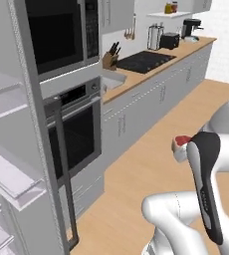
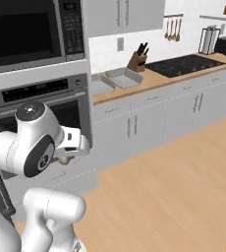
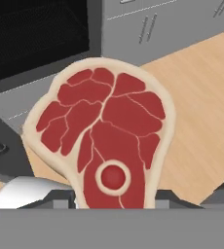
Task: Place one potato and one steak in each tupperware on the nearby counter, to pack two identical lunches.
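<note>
I am holding a steak [image 3: 104, 141] tight in my gripper [image 3: 115, 198]. It fills the middle of the hand view, red with a pale rim and a round bone near the bottom, and my two finger tips pinch its lower end.

In the left base view a small bit of it peeks out at the middle right, behind my arm.

The two tupperware [image 2: 124, 77] trays sit side by side on the counter [image 2: 183, 76] in the upper middle of the right base view. I think both are bare inside, but they are small and far off, so I cannot be sure.

What could go wrong? I only pinch one end of the steak, so it could swing or slip out if I move fast. It would land on the wood floor [image 2: 174, 192].

The oven [image 2: 41, 106] is close by me on the left, and its door could get bumped when I swing round. A knife block [image 2: 137, 60] stands just past the trays, and a dark stove top [image 2: 183, 65] lies to their right.
</note>
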Tool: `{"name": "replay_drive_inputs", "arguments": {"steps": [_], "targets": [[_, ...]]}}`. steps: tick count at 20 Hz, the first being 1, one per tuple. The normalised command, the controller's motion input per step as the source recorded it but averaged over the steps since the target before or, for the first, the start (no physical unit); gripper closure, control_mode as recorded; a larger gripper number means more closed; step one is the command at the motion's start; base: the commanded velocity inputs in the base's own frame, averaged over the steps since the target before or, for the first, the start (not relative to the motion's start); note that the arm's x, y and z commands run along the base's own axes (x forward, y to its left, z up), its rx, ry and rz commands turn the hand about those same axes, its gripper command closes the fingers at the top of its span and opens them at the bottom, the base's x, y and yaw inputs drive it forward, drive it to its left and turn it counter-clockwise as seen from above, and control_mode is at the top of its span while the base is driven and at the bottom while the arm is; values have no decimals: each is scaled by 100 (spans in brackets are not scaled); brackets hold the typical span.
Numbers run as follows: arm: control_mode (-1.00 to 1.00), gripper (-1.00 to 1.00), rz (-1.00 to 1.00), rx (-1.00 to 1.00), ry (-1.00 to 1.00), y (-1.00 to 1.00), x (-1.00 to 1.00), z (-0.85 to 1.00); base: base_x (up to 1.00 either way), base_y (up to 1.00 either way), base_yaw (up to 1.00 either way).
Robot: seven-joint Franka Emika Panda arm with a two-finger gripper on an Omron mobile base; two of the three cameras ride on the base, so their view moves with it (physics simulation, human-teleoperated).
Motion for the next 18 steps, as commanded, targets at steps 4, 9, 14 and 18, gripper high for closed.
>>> {"name": "replay_drive_inputs", "arguments": {"steps": [4, 9, 14, 18], "targets": [[100, 100, 0, 0, 0, 0, 0, 0, 100, 0, 0], [100, 100, 0, 0, 0, 0, 0, 0, 100, 0, 2], [100, 100, 0, 0, 0, 0, 0, 0, 100, -21, 13], [100, 100, 0, 0, 0, 0, 0, 0, 100, -39, 54]]}}
